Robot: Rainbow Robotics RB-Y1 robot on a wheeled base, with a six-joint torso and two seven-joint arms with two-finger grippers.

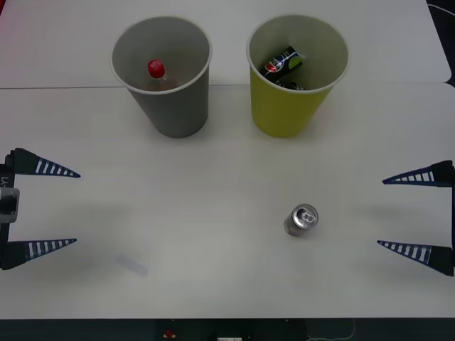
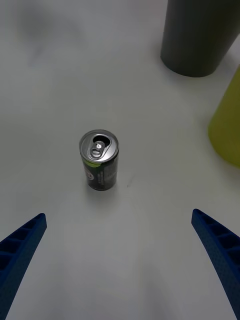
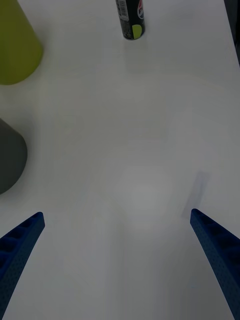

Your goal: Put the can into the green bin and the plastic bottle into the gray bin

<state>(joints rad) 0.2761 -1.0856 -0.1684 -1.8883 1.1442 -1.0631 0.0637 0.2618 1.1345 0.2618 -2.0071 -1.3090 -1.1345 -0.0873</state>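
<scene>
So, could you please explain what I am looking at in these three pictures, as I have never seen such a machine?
It is a two-armed robot at a white table. The wide picture looks down from above the arms; the two upright pictures come from a camera on each wrist. The left gripper and the right gripper are at the table's two sides, blue jaws open, holding nothing. At the far side stand the gray bin, with the plastic bottle inside, and the green bin, with the can inside. A second can stands upright on the table, nearer the right gripper, whose wrist camera looks straight at it.
</scene>
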